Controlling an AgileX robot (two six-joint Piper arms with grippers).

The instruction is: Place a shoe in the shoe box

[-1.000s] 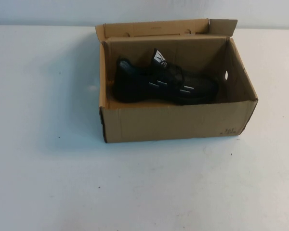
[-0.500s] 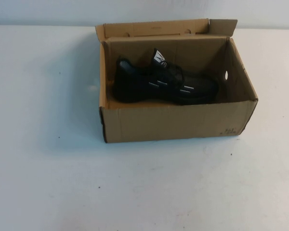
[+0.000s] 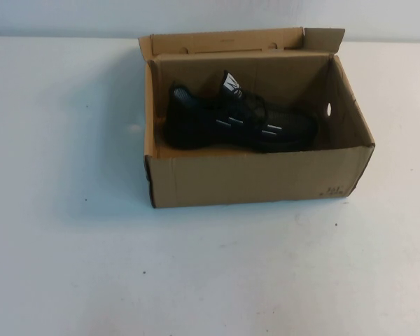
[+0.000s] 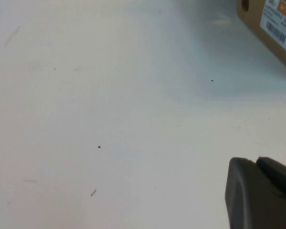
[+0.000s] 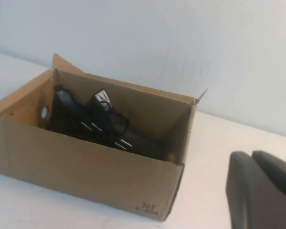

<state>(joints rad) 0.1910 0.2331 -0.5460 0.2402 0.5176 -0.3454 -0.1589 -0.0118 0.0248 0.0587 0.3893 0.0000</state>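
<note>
The black shoe [image 3: 238,122] lies inside the open brown shoe box [image 3: 252,178] at the table's middle back, toe toward the right. The right wrist view shows the same shoe [image 5: 102,124] resting in the shoe box [image 5: 81,167]. Neither arm appears in the high view. My left gripper [image 4: 255,162] is shut, with nothing held, over bare white table, a corner of the shoe box [image 4: 271,21] some way off. My right gripper [image 5: 252,155] is shut and empty too, standing apart from the box to its side.
The white table [image 3: 210,273] runs all round the box. A pale wall [image 5: 181,38] rises behind the table. The box's back flap [image 3: 224,42] stands up, and a white label [image 4: 279,24] is stuck on one end of the box.
</note>
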